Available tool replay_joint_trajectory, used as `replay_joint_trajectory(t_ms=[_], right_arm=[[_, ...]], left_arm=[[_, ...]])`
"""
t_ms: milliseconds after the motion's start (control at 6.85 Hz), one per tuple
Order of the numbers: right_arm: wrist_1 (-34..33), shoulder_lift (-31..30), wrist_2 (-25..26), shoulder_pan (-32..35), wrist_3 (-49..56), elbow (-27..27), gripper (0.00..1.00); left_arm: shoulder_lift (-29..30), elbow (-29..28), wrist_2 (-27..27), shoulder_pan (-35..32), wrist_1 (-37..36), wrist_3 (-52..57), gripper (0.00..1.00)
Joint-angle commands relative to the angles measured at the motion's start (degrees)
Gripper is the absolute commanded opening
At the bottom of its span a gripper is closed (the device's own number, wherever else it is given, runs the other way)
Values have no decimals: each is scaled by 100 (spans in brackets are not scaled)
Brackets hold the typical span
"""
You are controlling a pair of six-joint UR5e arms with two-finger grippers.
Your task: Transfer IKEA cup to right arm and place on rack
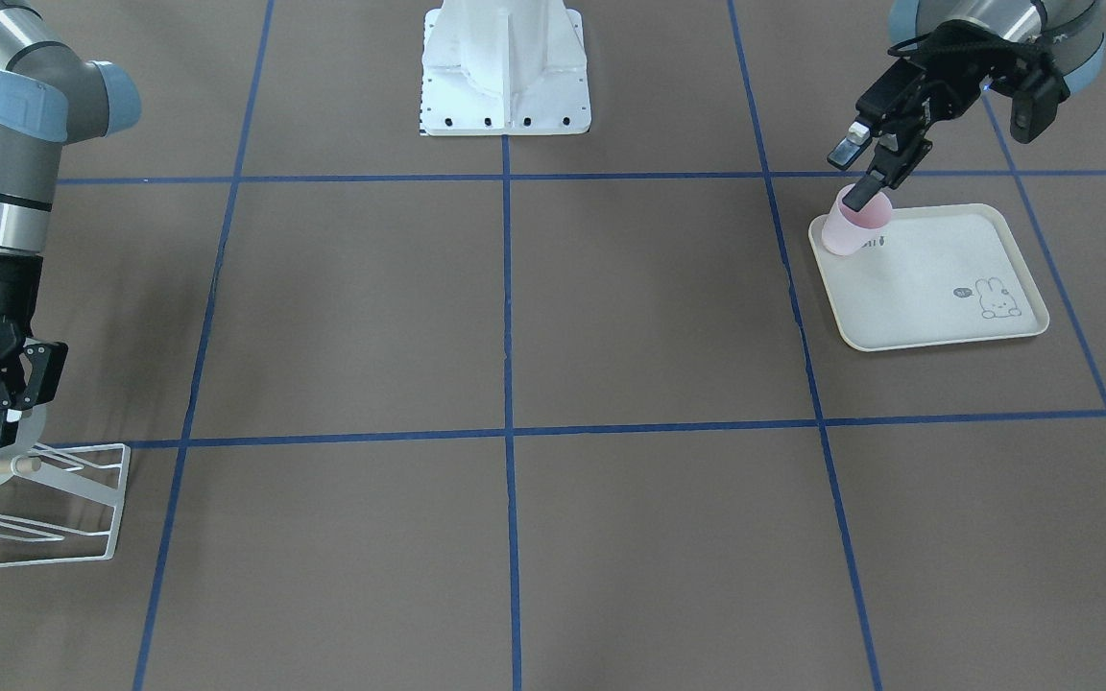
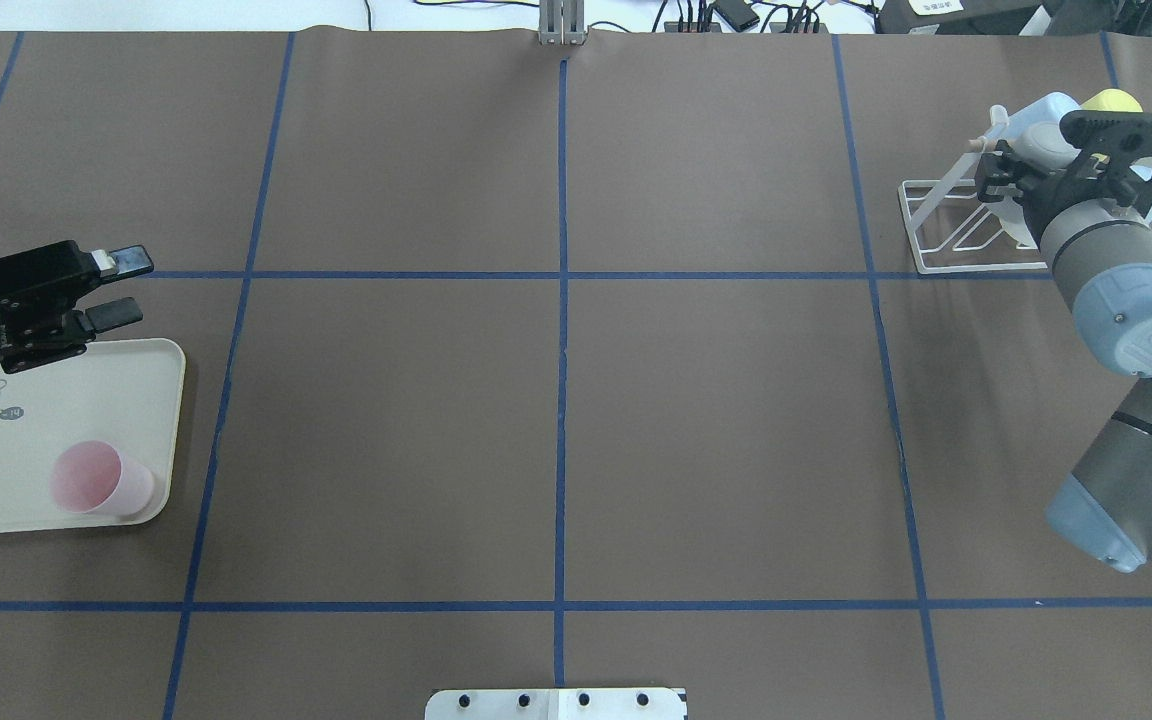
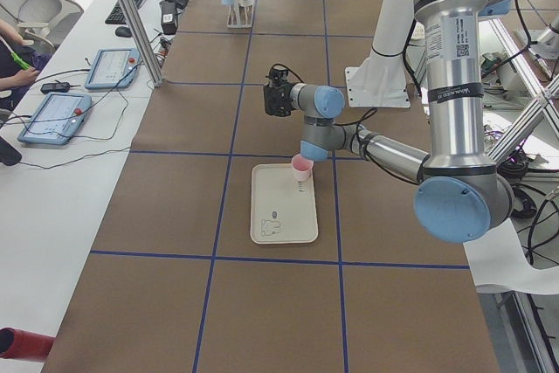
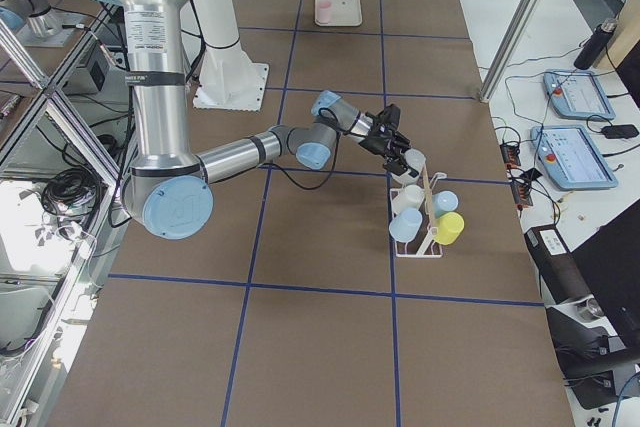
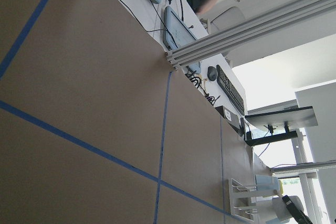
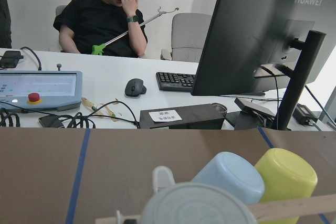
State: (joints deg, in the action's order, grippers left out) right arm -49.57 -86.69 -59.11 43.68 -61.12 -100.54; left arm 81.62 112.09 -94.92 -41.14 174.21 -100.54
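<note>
Nearest to the robot's base, on its left side, the pink IKEA cup [image 2: 101, 482] stands upright with the mouth up. It is in a corner of the cream tray [image 2: 86, 400], the corner toward the base and the middle of the table [image 2: 556, 450]. The tray carries a drawing of a rabbit with a small speech bubble, but the word in it is too small to read surely.

A little farther, the left end effector [image 2: 136, 287] hangs over the far edge of the tray, apart from the cup. Its 2 fingers are spread and they hold nothing.

Farther, on the robot's right, the white wire rack [image 2: 946, 235] stands on the table. It bears 4 cups by its thin wooden rod [image 6: 294, 208]: a white cup [image 6: 194, 203], 2 light blue cups [image 6: 231, 174] and a yellow cup [image 6: 286, 174]. The right end effector [image 1: 20, 417], marked ROBOTIQ, is at another white cup. I cannot tell if its fingers press on this cup.

Beyond the table is a white desk [image 6: 105, 85] with a keyboard [image 6: 176, 81] and a black monitor [image 6: 252, 40] marked HUAWEI. A person [image 6: 100, 24] in a black shirt sits behind it.
</note>
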Motion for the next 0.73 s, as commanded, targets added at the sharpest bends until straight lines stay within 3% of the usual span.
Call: replay_joint_trajectory(t_ms=[0,438,584], right_arm=[[35,91,5,-35,-14,139,99],[0,109,-144,-18,284,-165,100],[-9,100,-484,43,337,-376,100]], left_arm=[[-6,6,-8,-8,-1,0,99],[-23,15,-70,-8,-18,17,99],[-41,15,-427,-182,-192,139,99]])
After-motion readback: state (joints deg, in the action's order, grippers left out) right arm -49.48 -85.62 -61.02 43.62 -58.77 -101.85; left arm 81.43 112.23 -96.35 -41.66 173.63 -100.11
